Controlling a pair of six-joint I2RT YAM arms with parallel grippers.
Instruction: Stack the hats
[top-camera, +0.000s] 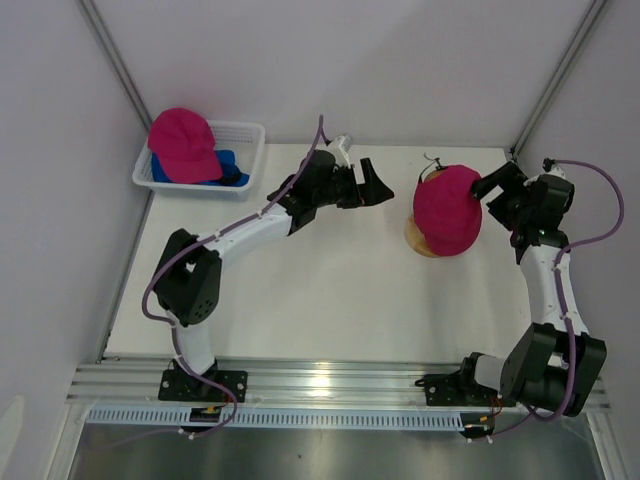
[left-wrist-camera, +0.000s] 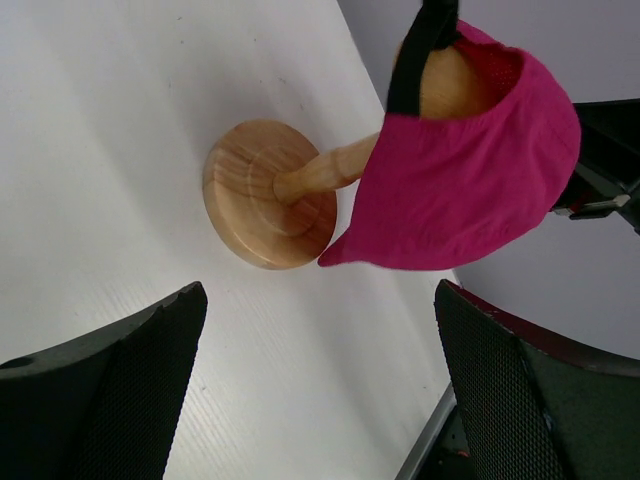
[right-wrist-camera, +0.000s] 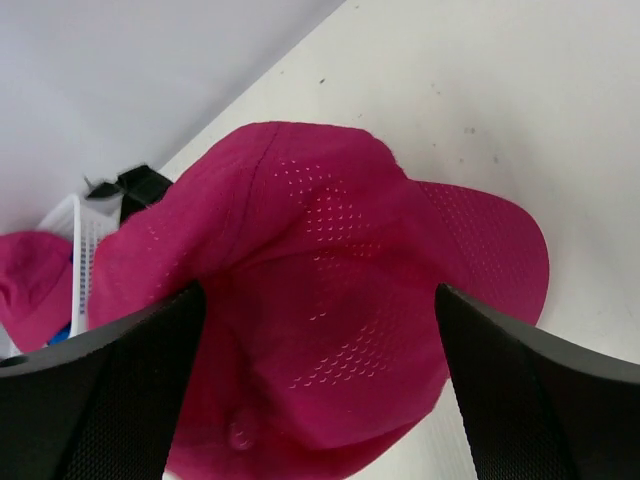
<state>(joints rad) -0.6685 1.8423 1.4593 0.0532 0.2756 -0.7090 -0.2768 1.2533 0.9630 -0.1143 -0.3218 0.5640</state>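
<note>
A magenta-pink hat (top-camera: 447, 208) sits on the round wooden stand (top-camera: 417, 241) at the table's right middle. My right gripper (top-camera: 489, 194) is at this hat's right side. In the right wrist view its jaws stand wide, open, on either side of the hat's crown (right-wrist-camera: 330, 290). My left gripper (top-camera: 381, 185) hovers open a short way left of the hat with nothing between its fingers; its view shows the stand's base (left-wrist-camera: 270, 193) and the hat (left-wrist-camera: 470, 180) ahead. A second pink hat (top-camera: 183, 143) lies over a blue hat (top-camera: 228, 166) in the basket.
The white mesh basket (top-camera: 253, 140) stands at the far left corner against the wall and shows in the right wrist view as the basket (right-wrist-camera: 88, 228). White walls close in the table on three sides. A metal rail runs along the near edge.
</note>
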